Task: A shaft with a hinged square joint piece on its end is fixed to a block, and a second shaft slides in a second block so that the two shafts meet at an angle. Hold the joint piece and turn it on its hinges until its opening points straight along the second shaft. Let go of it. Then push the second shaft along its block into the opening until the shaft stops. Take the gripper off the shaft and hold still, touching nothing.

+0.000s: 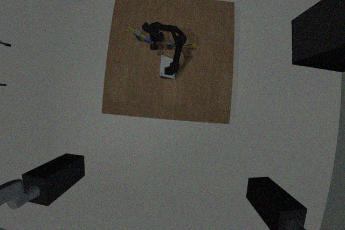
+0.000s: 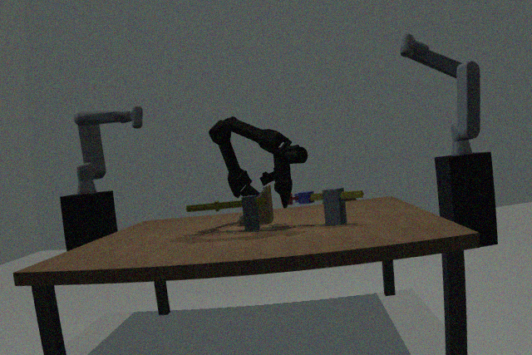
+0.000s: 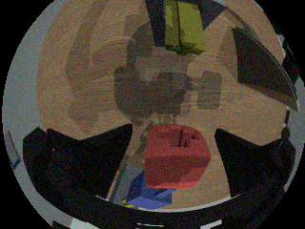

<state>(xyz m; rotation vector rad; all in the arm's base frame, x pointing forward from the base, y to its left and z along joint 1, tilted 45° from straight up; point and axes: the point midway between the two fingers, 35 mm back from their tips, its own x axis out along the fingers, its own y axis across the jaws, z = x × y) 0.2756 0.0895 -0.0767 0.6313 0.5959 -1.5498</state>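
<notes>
My gripper [image 2: 285, 204] [image 3: 176, 131] is open, its fingers apart on either side of the red joint piece [image 3: 176, 164] with gaps beside it. The joint piece hangs on the blue yoke [image 3: 152, 196] [image 2: 304, 197] [image 1: 147, 39] of the first yellow shaft [image 2: 352, 194] [image 1: 131, 29], held in a grey block [image 2: 334, 209] [image 1: 138, 34]. The second yellow shaft [image 3: 191, 29] [image 2: 201, 206] [image 1: 191, 44] lies in the other grey block [image 2: 250, 215] [image 1: 169, 44]. Its end is apart from the joint piece. Whether the opening lines up exactly is unclear.
A pale plate [image 1: 164, 64] lies by the arm's base; a dark slanted panel [image 3: 259, 72] shows at the right of the wrist view. The wooden table [image 1: 133, 91] [image 2: 171, 252] carries the blocks. Other grey arms stand on black pedestals [image 2: 465, 196] [image 2: 89, 218] off the table.
</notes>
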